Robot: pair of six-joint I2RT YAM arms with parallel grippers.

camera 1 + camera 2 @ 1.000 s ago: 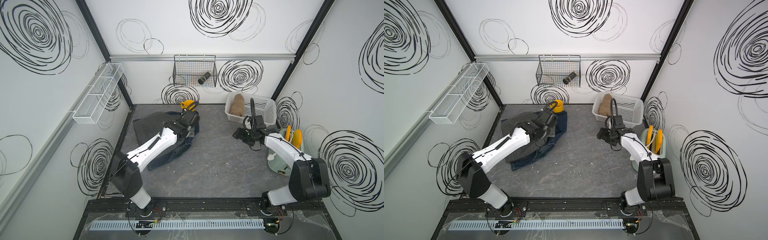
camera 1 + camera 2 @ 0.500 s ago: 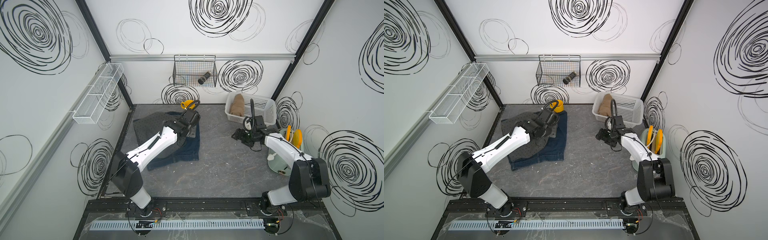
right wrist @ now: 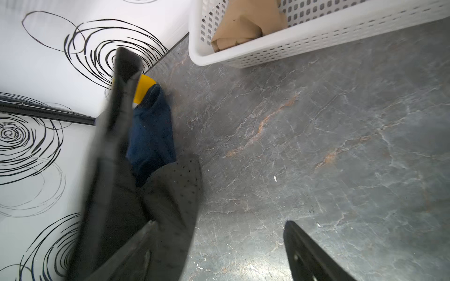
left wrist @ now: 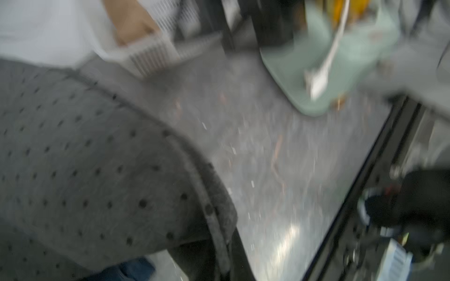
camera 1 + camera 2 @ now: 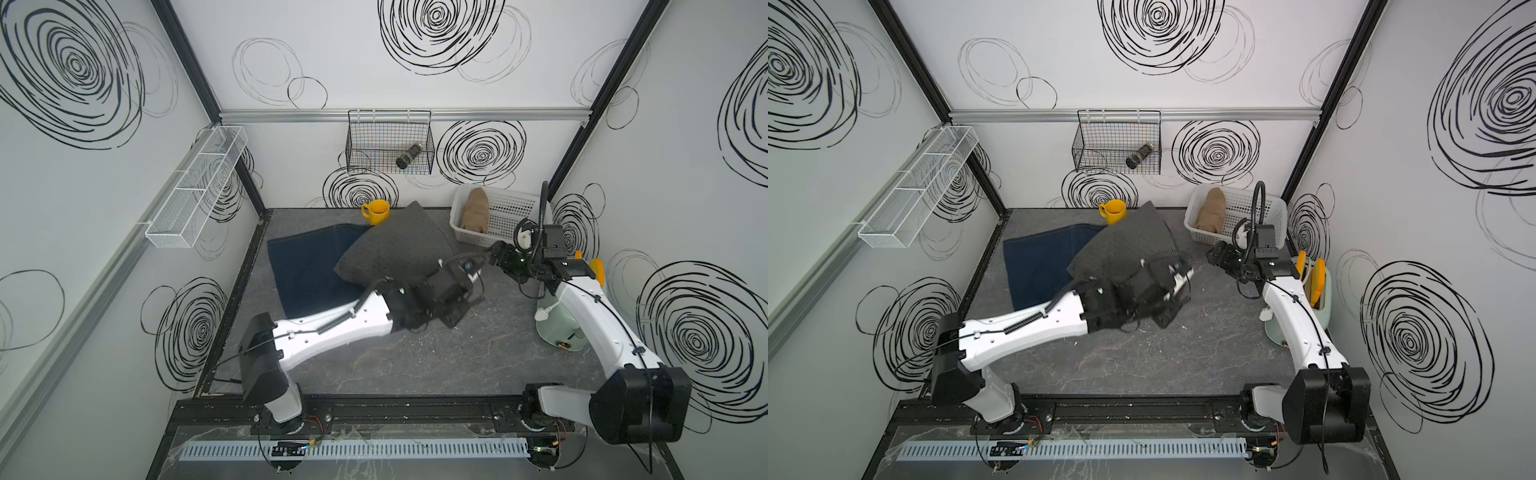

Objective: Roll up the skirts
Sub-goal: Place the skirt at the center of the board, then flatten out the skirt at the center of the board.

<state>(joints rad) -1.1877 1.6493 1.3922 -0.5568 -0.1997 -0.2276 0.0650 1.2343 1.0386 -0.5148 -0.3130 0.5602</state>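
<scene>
While the bench (image 5: 415, 365) carries two unrolled skirts, the task looks about a third done. Denim skirt (image 5: 307, 270) lies flat near the left wall, partly under the grey dotted skirt (image 5: 395, 249). Tan skirt (image 5: 476, 210) sits bundled in the white basket (image 5: 505, 226), seemingly finished. Left gripper (image 5: 452, 318) is clamped on the dotted skirt's edge, holding it raised. Right gripper (image 3: 219, 226) is spread wide and empty, near the basket.

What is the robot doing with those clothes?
It is rolling up skirts. The left gripper is shut on an edge of the dotted grey skirt, which drapes partly over the denim skirt on the table. The right gripper hangs open near the white basket, where a bundled tan skirt already lies.
</scene>
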